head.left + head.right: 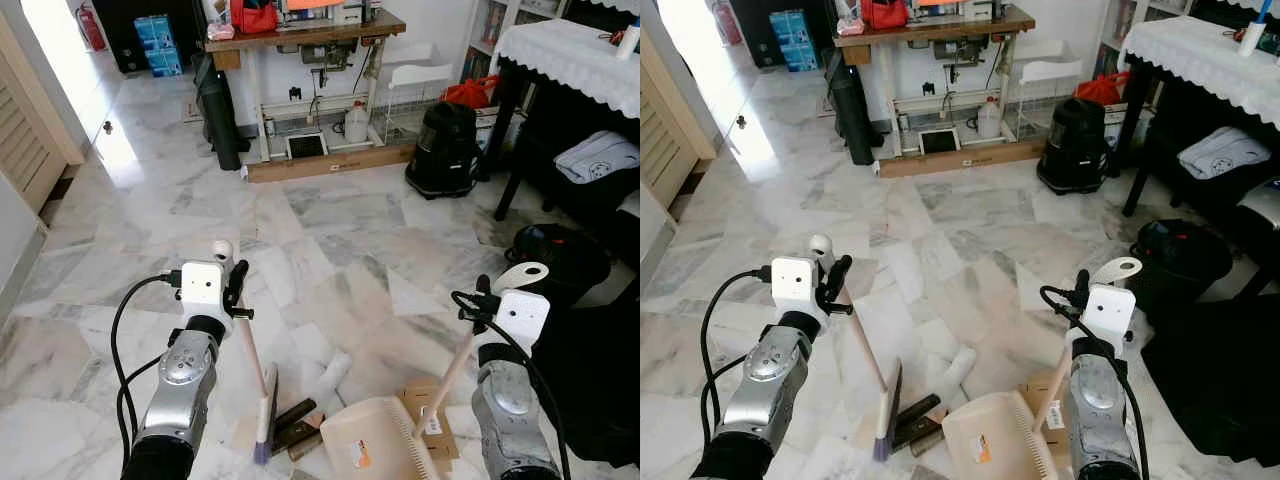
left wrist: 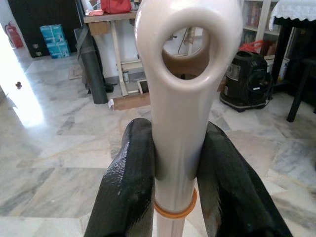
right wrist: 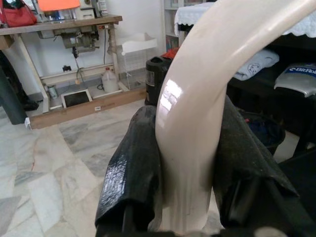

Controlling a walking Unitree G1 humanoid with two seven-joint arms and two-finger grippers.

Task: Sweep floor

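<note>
Gripping the broom (image 1: 249,350) handle near its top, the left gripper (image 2: 175,173) is clamped tight; the right gripper (image 3: 190,168) is likewise closed on the dustpan (image 1: 375,440) handle. Bristles rest on the floor just left of the pan's mouth, debris (image 1: 333,372) lying between them.

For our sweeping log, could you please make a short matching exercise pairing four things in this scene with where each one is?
Things:
1. broom
2. dustpan
3. black vacuum cleaner
4. red bag

Places:
A. on the wooden workbench
B. held by the right pincer
C. held by the left pincer
D. on the floor beside the dark table

Pairs: 1-C, 2-B, 3-D, 4-A
</note>
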